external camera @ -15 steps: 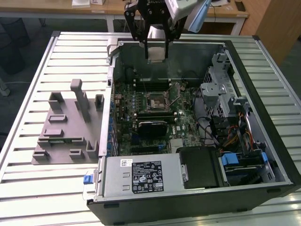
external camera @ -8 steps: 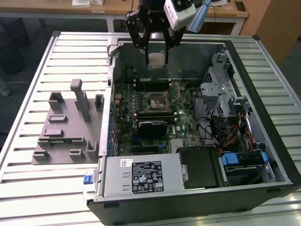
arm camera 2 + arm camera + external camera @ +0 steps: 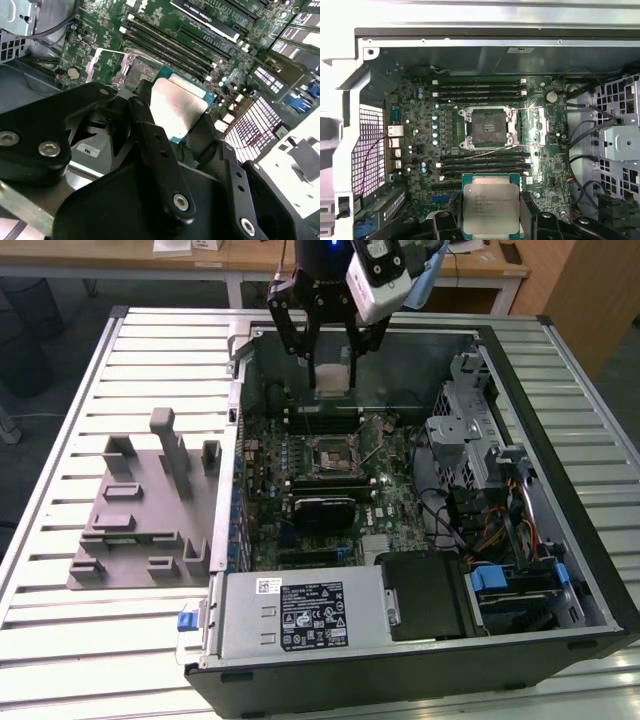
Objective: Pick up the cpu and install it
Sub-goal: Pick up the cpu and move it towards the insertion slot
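Observation:
The cpu (image 3: 333, 379) is a flat square chip with a silvery metal top, held in the air above the open computer case. My gripper (image 3: 331, 382) is shut on the cpu, its black fingers (image 3: 306, 340) pressing two opposite edges. In both wrist views the cpu (image 3: 491, 208) (image 3: 177, 106) hangs between the black fingers (image 3: 530, 220) (image 3: 156, 150). The open socket (image 3: 487, 127) on the green motherboard (image 3: 415, 130) lies below, apart from the chip. In the exterior view the socket (image 3: 332, 453) sits nearer the camera than the gripper, with its metal frame flipped open.
Rows of memory slots (image 3: 479, 90) flank the socket on two sides. A black card (image 3: 322, 510) and a power supply (image 3: 300, 612) lie nearer in the case. Drive cages and cables (image 3: 480, 470) fill the exterior view's right. A grey fixture block (image 3: 140, 510) stands on the slatted table at the exterior view's left.

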Robot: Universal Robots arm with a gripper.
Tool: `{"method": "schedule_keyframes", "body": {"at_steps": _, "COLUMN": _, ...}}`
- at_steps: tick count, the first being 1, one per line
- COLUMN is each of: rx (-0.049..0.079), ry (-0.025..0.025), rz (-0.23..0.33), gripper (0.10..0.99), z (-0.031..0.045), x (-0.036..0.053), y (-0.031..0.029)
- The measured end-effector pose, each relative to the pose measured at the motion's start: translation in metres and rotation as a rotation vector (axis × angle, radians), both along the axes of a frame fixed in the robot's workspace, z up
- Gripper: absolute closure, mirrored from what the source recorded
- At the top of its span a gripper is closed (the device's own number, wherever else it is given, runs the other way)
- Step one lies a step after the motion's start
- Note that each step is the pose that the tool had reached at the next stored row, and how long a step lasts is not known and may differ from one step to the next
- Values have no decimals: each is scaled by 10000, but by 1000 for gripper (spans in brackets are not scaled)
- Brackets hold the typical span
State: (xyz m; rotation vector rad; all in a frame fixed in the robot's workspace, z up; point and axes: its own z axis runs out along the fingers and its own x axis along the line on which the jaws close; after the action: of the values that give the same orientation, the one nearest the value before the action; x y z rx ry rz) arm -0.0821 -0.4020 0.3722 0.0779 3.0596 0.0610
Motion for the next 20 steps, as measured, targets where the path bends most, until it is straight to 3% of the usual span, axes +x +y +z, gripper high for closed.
{"method": "schedule_keyframes", "body": {"at_steps": 20, "rx": -125, "ry": 0, "rz": -1, "gripper": 545, "z": -339, "x": -6, "y": 25}}
